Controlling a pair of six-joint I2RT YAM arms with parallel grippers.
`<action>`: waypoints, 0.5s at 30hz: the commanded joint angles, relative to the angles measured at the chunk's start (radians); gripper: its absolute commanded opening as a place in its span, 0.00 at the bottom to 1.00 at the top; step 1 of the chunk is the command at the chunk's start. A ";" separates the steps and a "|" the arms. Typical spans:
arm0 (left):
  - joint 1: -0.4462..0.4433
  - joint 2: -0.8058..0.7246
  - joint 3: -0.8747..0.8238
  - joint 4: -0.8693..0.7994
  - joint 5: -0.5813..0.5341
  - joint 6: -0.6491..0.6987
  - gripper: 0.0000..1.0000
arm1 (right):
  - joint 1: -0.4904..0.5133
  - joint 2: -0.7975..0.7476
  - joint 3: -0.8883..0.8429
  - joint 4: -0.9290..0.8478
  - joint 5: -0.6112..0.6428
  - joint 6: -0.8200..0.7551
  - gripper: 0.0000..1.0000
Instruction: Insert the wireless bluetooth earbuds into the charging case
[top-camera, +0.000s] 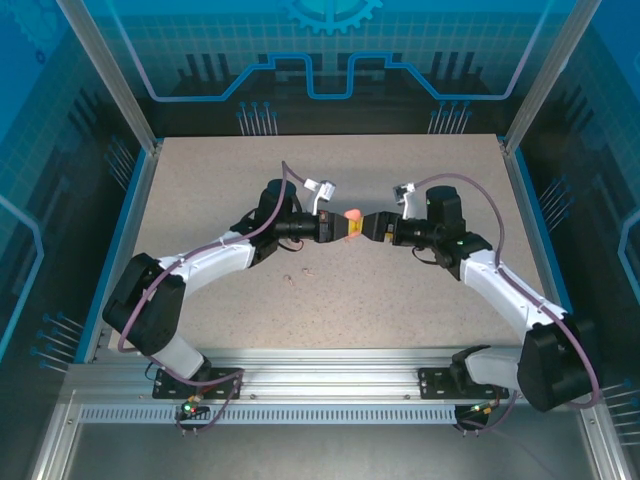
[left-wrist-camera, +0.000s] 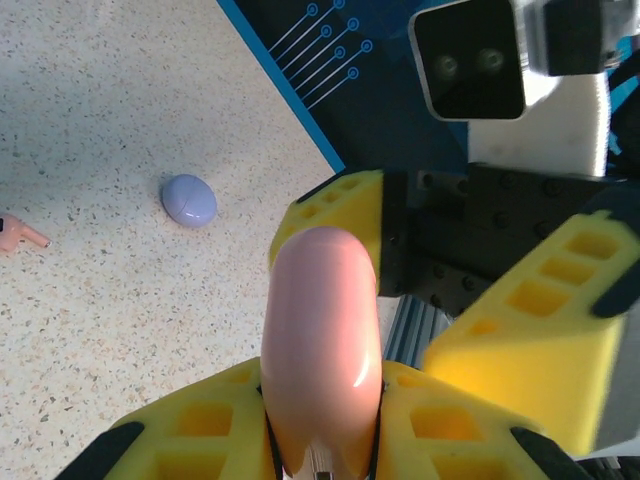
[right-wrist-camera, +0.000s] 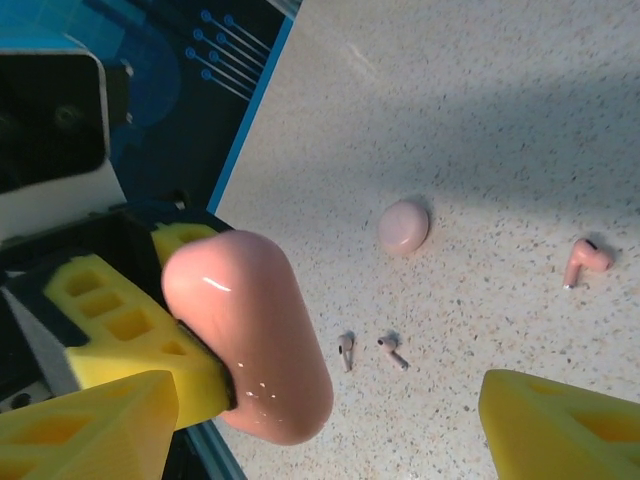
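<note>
The left fingers (left-wrist-camera: 190, 435) clamped the pink case (left-wrist-camera: 322, 340) over the desk's (top-camera: 400, 290) middle; the right fingers (right-wrist-camera: 560, 430) stood wide, case between them.

Overhead view: evenly bright and sharp, with soft, faint shadows on the speckled table (top-camera: 400, 300). Both wrist views blur close up. The pink charging case (left-wrist-camera: 322, 340) is out of focus with small white glare spots. In the right wrist view, a broad soft shadow crosses the tabletop.

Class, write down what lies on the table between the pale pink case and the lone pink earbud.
Nothing: in the right wrist view, the speckled table between the pale pink case and the pink earbud is bare.
</note>
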 joint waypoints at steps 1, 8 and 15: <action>0.001 0.002 0.034 -0.015 0.034 0.025 0.03 | 0.006 0.045 -0.004 0.020 0.017 -0.021 0.77; 0.000 -0.012 0.035 -0.002 0.053 0.018 0.02 | -0.097 0.132 -0.070 0.096 0.014 0.011 0.72; -0.002 -0.012 0.024 0.010 0.053 0.015 0.02 | -0.124 0.033 -0.097 0.061 -0.062 -0.003 0.72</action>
